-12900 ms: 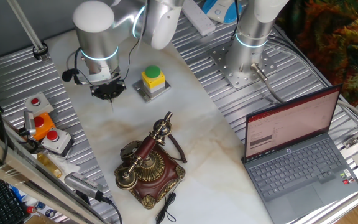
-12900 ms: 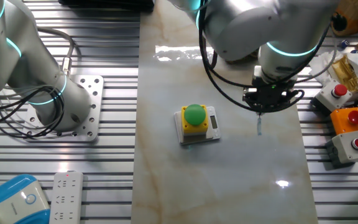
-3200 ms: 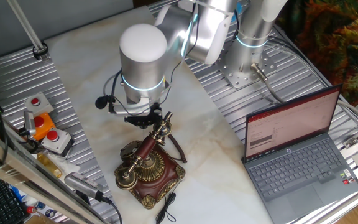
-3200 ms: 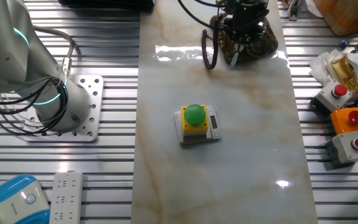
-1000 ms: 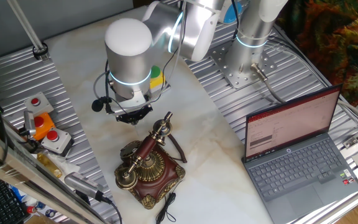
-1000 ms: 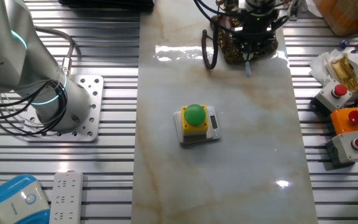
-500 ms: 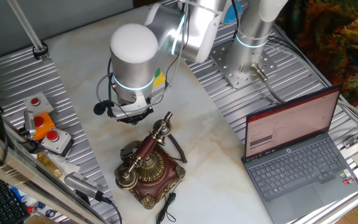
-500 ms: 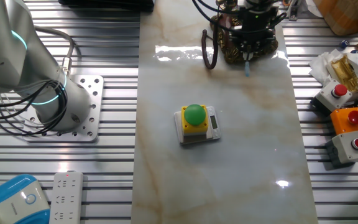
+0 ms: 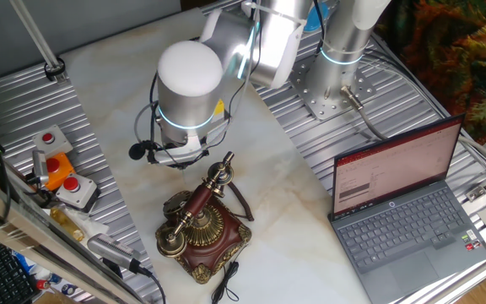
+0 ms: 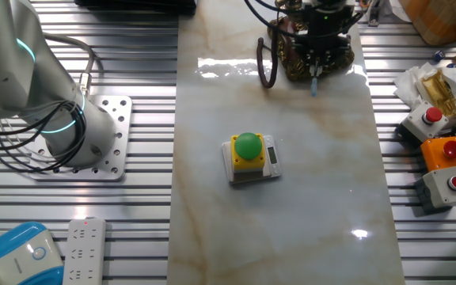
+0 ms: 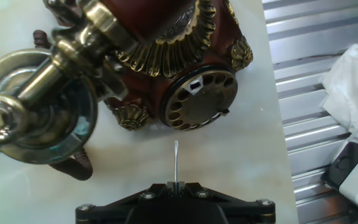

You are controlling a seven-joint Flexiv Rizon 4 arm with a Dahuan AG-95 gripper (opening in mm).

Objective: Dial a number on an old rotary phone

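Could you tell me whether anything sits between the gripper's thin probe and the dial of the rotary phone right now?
Nothing visible does. In the hand view, the thin probe points toward the dial of the rotary phone across bare marble. The handset earpiece lies off to the side, outside that line.

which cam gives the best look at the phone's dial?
Hand view: the dial faces the lens, finger holes countable, thin probe pointing at it. One fixed view shows the old rotary phone from behind the handset, dial only partly visible, at a slant. The other fixed view has the arm blocking it.
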